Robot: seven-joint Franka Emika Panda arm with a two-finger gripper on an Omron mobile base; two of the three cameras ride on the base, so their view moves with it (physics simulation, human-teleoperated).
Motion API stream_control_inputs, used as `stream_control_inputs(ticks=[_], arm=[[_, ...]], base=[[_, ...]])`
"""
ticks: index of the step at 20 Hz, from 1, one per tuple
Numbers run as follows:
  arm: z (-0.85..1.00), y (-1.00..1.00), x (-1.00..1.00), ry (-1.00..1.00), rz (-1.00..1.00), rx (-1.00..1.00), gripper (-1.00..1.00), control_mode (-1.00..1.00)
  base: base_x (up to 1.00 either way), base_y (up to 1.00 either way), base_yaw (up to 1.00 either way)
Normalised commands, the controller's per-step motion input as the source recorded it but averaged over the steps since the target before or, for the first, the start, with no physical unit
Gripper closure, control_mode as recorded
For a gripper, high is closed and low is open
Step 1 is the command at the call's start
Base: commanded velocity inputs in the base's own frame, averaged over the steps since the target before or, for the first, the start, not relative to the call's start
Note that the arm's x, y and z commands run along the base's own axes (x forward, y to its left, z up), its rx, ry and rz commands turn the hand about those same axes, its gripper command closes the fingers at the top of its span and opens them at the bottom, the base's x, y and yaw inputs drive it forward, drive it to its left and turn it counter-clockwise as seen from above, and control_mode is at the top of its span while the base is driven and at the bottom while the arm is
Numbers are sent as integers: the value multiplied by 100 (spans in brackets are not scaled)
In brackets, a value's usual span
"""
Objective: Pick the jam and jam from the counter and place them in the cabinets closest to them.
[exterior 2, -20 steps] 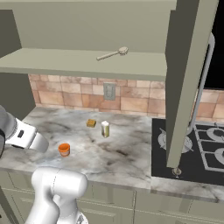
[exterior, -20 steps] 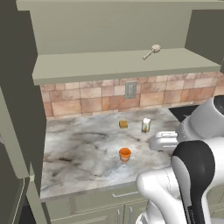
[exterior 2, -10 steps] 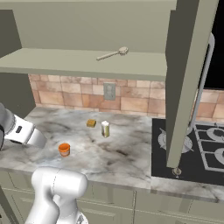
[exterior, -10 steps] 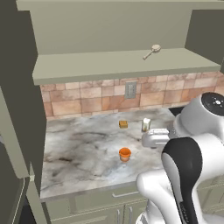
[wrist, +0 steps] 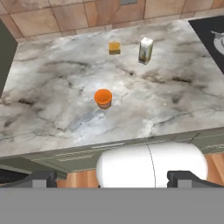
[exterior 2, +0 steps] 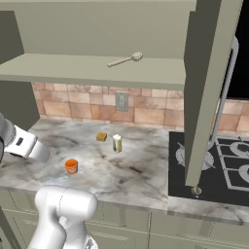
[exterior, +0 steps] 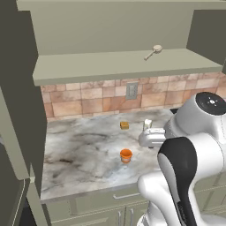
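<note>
Item: orange-lidded jam jar [wrist: 103,98], upright on the counter [wrist: 52,118], centre of the hand view; second small orange jar [wrist: 114,47] at 12 o'clock, cream carton [wrist: 145,50] at 1 o'clock. Hand [wrist: 111,179]: wide open, empty. Advice: descend vertically, straddle the lid evenly.

1. The tabletop [wrist: 175,100] is grey-white marbled stone with brownish veins, running along a tiled back wall.
2. A small orange jar [wrist: 103,98] stands upright near the middle of the tabletop, toward its near edge.
3. A small amber jar [wrist: 114,47] sits far back, close to the wall.
4. A pale carton [wrist: 145,50] stands upright just right of it, apart from it.
5. The cabinet shelf [exterior 2: 73,73] above carries a wooden spoon [exterior 2: 125,60] lying flat.
</note>
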Motion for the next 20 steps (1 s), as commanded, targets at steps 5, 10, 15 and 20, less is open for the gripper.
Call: stream_control_inputs(ticks=[5, 10, 15, 20], arm=[[-8, 0, 2, 0, 0, 0, -100, -100], [-18, 1, 12, 0, 0, 0, -100, -100], [-17, 0, 16, 0, 0, 0, -100, -100], [-16, 0, 16, 0, 0, 0, -100, -100]], base=[[0, 0, 0], [0, 0, 0], [0, 0, 0], [0, 0, 0]])
